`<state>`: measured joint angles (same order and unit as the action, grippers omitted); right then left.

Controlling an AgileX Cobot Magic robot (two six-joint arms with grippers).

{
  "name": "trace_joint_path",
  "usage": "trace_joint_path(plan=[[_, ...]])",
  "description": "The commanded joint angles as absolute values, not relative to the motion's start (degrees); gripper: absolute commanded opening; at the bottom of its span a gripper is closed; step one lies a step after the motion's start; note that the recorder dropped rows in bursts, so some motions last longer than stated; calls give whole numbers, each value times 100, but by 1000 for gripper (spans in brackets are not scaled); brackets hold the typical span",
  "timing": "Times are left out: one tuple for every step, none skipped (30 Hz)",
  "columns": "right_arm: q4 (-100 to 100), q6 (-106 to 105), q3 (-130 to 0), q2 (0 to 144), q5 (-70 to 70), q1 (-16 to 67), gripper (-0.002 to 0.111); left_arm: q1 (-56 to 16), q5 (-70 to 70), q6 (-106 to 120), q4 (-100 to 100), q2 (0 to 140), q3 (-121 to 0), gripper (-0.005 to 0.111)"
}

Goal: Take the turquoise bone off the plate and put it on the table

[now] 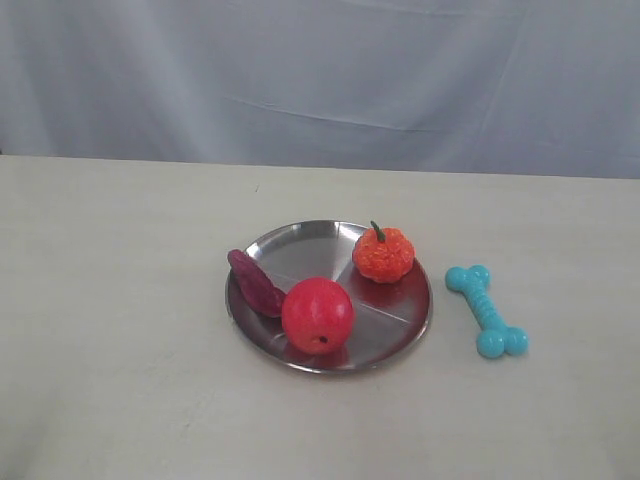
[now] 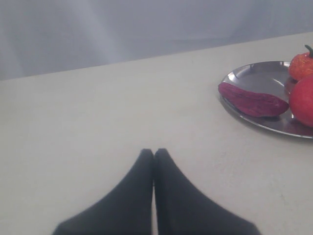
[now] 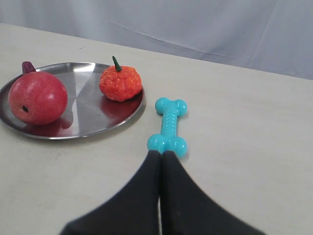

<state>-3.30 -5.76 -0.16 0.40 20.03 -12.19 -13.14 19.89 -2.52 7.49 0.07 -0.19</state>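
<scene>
The turquoise bone (image 1: 487,311) lies flat on the cream table (image 1: 120,330), just to the right of the steel plate (image 1: 300,245) and apart from its rim. In the right wrist view the bone (image 3: 168,126) lies beyond my right gripper (image 3: 161,153), whose black fingers are pressed together with nothing between them. My left gripper (image 2: 153,151) is shut too and empty, over bare table to the left of the plate (image 2: 254,73). Neither gripper shows in the exterior view.
On the plate sit a red ball (image 1: 317,315), an orange toy pumpkin (image 1: 383,254) and a dark purple slice (image 1: 256,283). A pale grey cloth backdrop (image 1: 320,70) hangs behind the table's far edge.
</scene>
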Motion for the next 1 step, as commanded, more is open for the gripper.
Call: trace_joint_path(plan=[[-329,-555,0,0,1988,-1249,0,-1328,1985,-254,755,0,0,0]])
